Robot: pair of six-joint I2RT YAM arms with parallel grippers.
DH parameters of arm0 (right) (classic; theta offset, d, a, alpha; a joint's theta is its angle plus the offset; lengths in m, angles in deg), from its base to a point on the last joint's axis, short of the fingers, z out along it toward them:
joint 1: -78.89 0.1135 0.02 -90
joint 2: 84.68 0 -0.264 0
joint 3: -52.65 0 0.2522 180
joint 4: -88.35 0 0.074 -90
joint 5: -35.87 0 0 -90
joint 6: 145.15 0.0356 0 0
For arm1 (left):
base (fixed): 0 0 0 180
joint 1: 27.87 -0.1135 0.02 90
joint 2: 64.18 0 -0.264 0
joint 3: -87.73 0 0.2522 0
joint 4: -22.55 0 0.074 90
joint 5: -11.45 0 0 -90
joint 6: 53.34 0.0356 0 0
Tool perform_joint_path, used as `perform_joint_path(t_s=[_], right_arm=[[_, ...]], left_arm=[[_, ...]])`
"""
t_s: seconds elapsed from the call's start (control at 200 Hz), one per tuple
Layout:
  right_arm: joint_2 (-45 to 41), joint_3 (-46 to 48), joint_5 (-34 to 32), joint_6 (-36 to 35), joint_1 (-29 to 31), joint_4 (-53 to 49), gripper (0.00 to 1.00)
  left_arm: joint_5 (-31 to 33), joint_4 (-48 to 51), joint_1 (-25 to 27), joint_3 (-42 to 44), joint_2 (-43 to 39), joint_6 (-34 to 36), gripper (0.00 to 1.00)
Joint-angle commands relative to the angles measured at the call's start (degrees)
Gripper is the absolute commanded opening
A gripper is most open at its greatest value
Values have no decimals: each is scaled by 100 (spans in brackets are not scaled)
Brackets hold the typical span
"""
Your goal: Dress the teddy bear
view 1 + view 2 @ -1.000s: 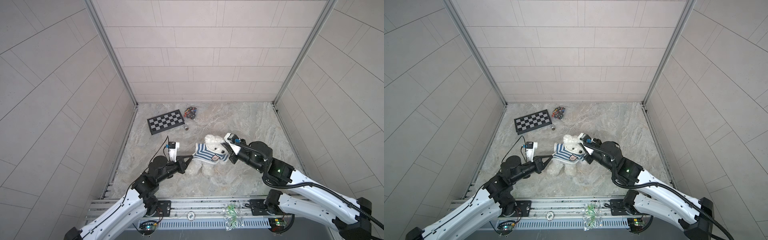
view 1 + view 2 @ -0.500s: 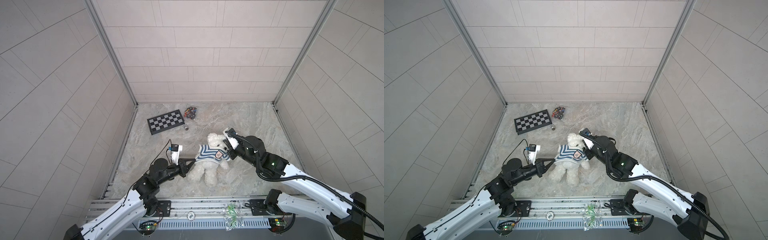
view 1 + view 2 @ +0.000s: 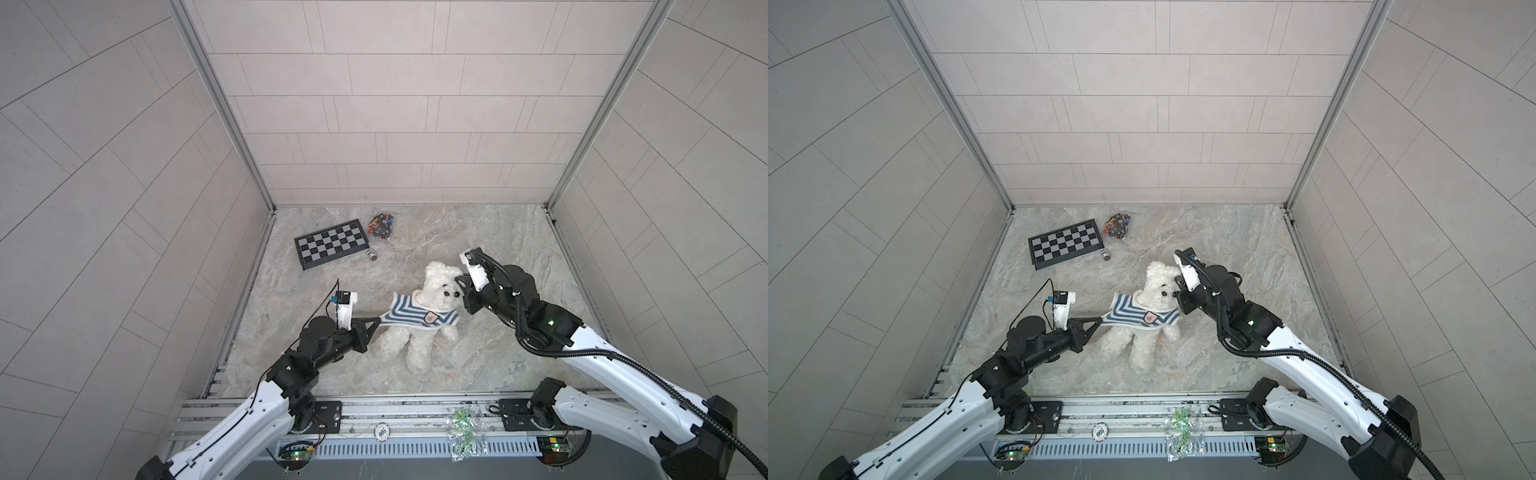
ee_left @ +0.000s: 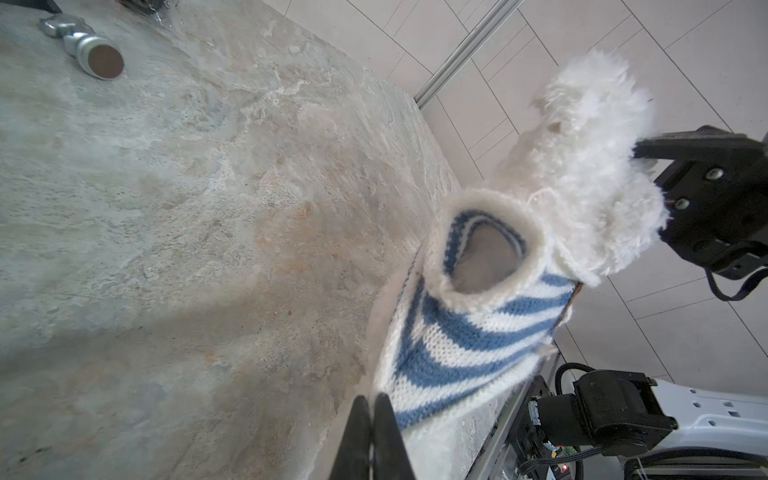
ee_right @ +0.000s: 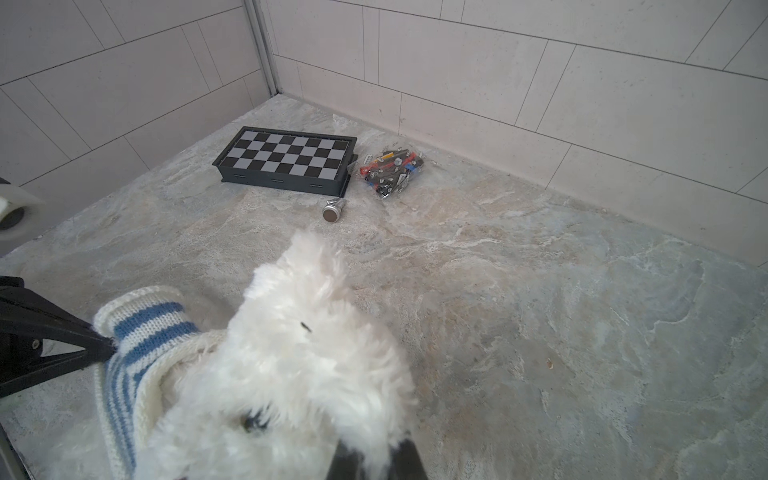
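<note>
The white fluffy teddy bear (image 3: pixel 438 286) (image 3: pixel 1156 286) lies on its back mid-floor, legs toward the front rail. A blue-and-white striped shirt (image 3: pixel 409 316) (image 3: pixel 1133 311) sits over its neck and chest. My left gripper (image 3: pixel 376 321) (image 3: pixel 1099 321) (image 4: pixel 373 401) is shut on the shirt's left edge, which is drawn to a point. An empty sleeve opening (image 4: pixel 484 262) gapes in the left wrist view. My right gripper (image 3: pixel 460 284) (image 3: pixel 1179 286) (image 5: pixel 376 453) is shut on the fur at the bear's head (image 5: pixel 299 374), by its ear.
At the back left lie a folded chessboard (image 3: pixel 331 243) (image 5: pixel 286 160), a clear bag of small coloured parts (image 3: pixel 381 224) (image 5: pixel 390 170) and a small silver piece (image 3: pixel 371 254) (image 4: pixel 93 52). A plastic bag (image 3: pixel 461 432) rests on the front rail. Tiled walls close in three sides.
The right gripper has drawn the bear's head up and toward the back wall, so the bear now lies stretched out. The left gripper kept hold of the shirt and shifted slightly left.
</note>
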Motion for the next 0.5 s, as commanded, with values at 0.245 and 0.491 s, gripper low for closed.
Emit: perform_joint_path(t_s=[0.245,0.491], right_arm=[[34,-236,-230,389,-139,195,0],[340,-329,-251,709,-139,310,0]], left_arm=[[481,65,305,-770,498,211,29],[620,366,483,-712,-187,-5,45]])
